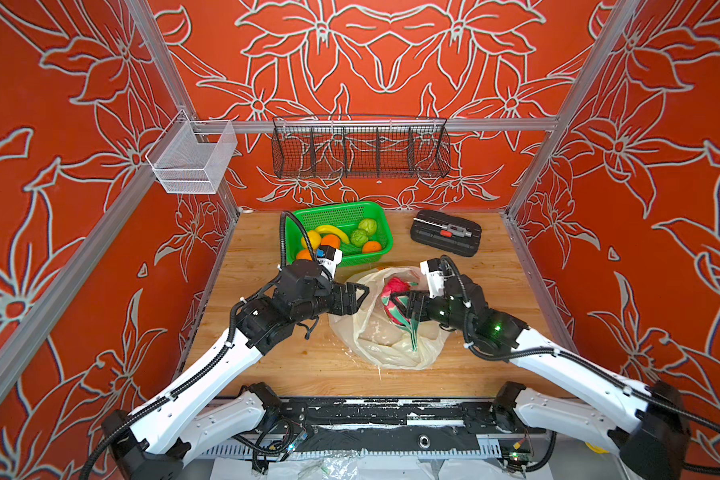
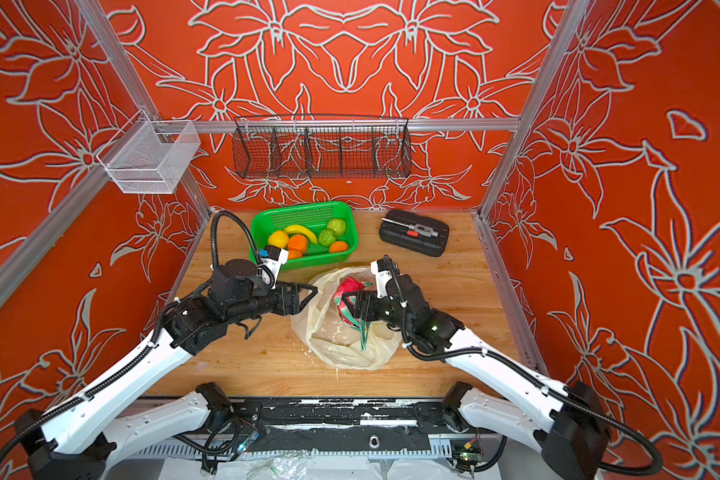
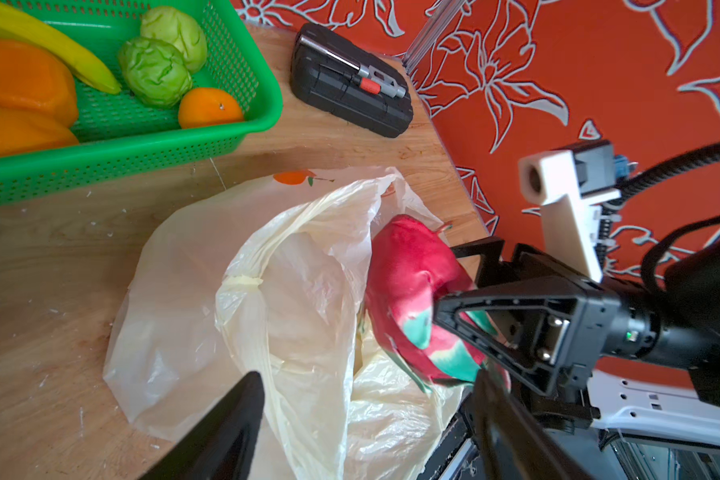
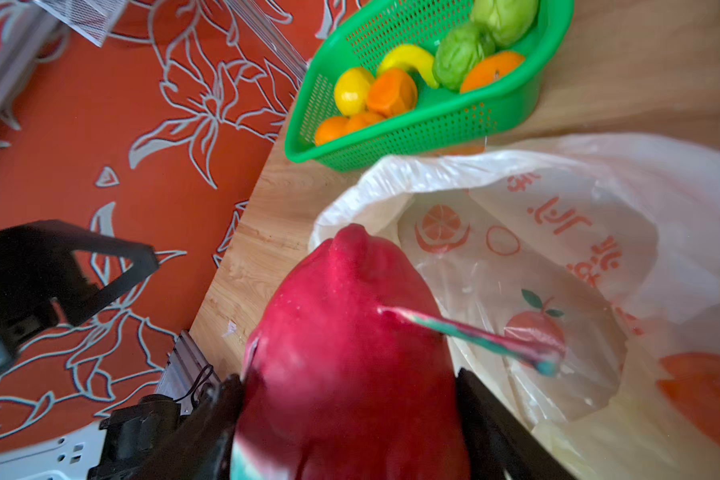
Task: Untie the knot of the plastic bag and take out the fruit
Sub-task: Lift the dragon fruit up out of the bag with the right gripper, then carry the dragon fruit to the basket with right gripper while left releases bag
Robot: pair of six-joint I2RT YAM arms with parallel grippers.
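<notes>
Inside the right end effector point(image 3: 447, 280), clamped across its fat middle, sits the dragon fruit point(image 4: 341, 332): pink-red skin, green-tipped scales, one thin scale poking out sideways. It looks lifted just over the open mouth of the plastic bag point(image 1: 385, 345), which lies slumped on the worktop point(image 1: 292, 357) right below that end effector. Hard to call whether the fruit is fully clear of the plastic.

Progress-wise, it looks pretty far along. The untying seems done. The bag gapes wide, and all that shows of the tie is a scrunched handle strip point(image 3: 242, 281) just ahead of the left end effector point(image 1: 360, 298). That one has its jaws spread wide with nothing in them, tips just beside the bag's rim, facing the right end effector across the opening. Beyond it, the green basket point(image 1: 337, 217) holds oranges point(image 1: 371, 247), a lemon point(image 1: 312, 239), two bumpy green fruits point(image 1: 359, 237) and a banana point(image 1: 332, 231).

What's left, at a guess, is carrying the dragon fruit off and setting it down. Nothing else round shows inside the thin, crinkly bag, only printed oranges, though folds could hide something.
</notes>
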